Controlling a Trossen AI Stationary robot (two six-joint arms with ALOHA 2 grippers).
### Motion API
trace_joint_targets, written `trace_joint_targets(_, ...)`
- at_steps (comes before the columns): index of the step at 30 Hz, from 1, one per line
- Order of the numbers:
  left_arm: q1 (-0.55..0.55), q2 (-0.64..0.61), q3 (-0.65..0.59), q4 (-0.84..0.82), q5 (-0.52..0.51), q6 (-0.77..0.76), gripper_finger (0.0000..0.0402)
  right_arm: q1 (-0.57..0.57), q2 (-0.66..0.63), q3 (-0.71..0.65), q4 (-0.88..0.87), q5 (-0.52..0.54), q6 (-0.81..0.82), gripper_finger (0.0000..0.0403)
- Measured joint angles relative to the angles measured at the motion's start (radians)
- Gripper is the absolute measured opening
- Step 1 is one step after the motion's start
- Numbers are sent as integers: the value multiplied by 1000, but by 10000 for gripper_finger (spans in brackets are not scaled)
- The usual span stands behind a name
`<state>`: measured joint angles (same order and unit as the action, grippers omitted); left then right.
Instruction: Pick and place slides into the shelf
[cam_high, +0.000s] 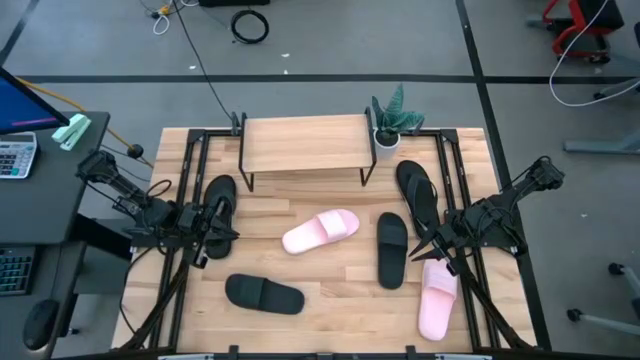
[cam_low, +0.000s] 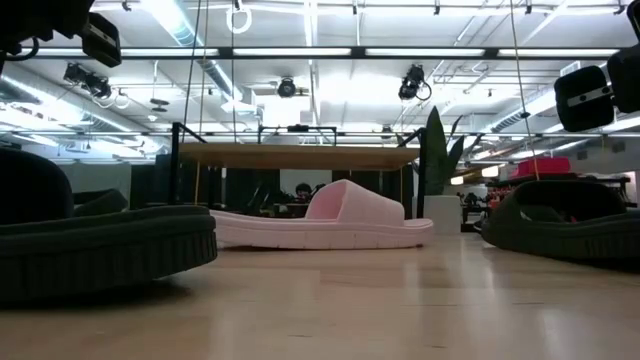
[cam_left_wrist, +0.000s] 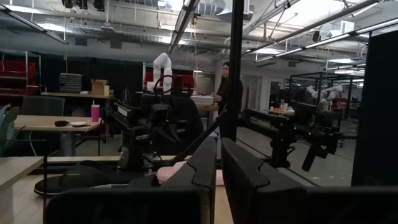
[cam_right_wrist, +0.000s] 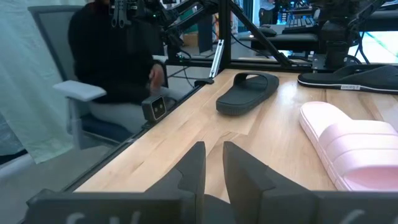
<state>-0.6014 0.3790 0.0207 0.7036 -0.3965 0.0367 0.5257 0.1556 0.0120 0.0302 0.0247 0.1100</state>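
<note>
Starting stage: shelf (cam_high: 305, 142) at table's far edge, top bare, 0 of 6 placed. All slides on tabletop: 2 pink (cam_high: 320, 231) (cam_high: 437, 297), 2 black broad (cam_high: 264, 294) (cam_high: 392, 249), 2 thongs (cam_high: 217, 200) (cam_high: 417, 192). Left gripper (cam_high: 224, 235) near left thong, right gripper (cam_high: 430, 245) above right pink slide; both nearly closed, empty.

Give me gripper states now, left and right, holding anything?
Left gripper: shut, holding nothing, over the table's left side by a black flip-flop.
Right gripper: slightly open, holding nothing, beside the pink slide at the right.
</note>
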Motion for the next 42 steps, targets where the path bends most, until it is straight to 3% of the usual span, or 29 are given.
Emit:
trace_joint_targets(25,0,0,0,2,0,0,35,0,0,0,0,0,0,63)
trace_joint_targets(42,-1,0,0,-1,0,-167,30,0,0,0,0,0,0,63)
